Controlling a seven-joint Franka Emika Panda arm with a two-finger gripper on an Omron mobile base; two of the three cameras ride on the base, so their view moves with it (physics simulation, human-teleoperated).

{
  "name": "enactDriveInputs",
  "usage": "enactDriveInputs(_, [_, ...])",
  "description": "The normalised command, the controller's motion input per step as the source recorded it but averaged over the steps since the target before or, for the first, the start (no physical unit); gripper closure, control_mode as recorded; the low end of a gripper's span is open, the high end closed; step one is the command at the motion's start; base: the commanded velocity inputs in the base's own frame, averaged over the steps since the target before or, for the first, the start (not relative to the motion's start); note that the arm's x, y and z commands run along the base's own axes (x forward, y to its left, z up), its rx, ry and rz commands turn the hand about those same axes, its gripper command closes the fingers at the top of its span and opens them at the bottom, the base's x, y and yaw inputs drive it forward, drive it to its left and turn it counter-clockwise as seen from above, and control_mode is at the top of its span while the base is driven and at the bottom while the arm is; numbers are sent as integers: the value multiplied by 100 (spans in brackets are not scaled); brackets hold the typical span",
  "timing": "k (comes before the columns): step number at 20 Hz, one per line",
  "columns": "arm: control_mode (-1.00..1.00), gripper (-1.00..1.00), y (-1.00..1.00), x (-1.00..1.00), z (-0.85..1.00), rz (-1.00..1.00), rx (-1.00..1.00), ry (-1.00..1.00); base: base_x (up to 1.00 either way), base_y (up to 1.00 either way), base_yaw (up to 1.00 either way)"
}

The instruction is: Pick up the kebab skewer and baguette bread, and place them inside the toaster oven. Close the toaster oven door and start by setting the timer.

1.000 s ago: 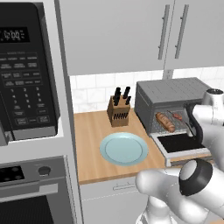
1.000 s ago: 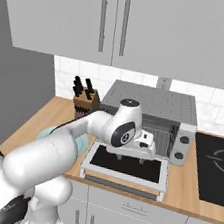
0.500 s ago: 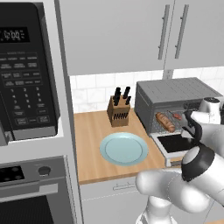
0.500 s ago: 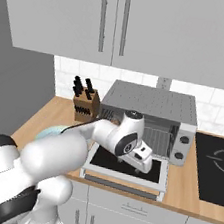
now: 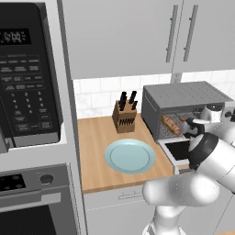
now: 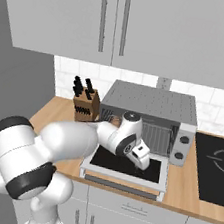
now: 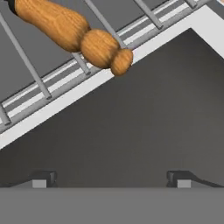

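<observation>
The toaster oven (image 5: pixel 183 94) (image 6: pixel 151 102) stands on the wooden counter with its door (image 6: pixel 112 160) dropped flat. The golden-brown baguette bread (image 5: pixel 170 125) (image 7: pixel 65 26) lies on the wire rack (image 7: pixel 57 76) inside. A small red bit beside it (image 5: pixel 183 120) looks like the kebab skewer, though it is too small to be sure. My gripper (image 6: pixel 142 163) (image 7: pixel 111 177) hangs just above the door's dark glass (image 7: pixel 131 122), in front of the rack. It is open and nothing is between its fingertips (image 7: pixel 181 177). The skewer's wooden handle sticks out over the rack's front edge.
A pale blue plate (image 5: pixel 130 156) lies on the counter left of the oven, with a knife block (image 5: pixel 125 117) behind it. The black microwave (image 5: pixel 27 73) is at far left and a cooktop (image 6: pixel 217 164) at right. The oven's knobs (image 6: pixel 183 141) sit on its right side.
My hand has moved in toward the oven opening and dropped lower over the open door. The jaws stayed open. The baguette has shifted slightly deeper into the oven.
</observation>
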Motion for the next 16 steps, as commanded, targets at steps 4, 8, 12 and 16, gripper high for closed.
enactDriveInputs(4, [-100,-100,0,44,-13,-12,0,-10,0,0,0])
enactDriveInputs(8, [-100,-100,0,37,-9,-13,0,-11,0,0,0])
enactDriveInputs(12, [-100,-100,0,30,-9,-13,0,-13,0,0,0])
enactDriveInputs(16, [-100,-100,0,33,-10,-16,0,-12,0,0,0])
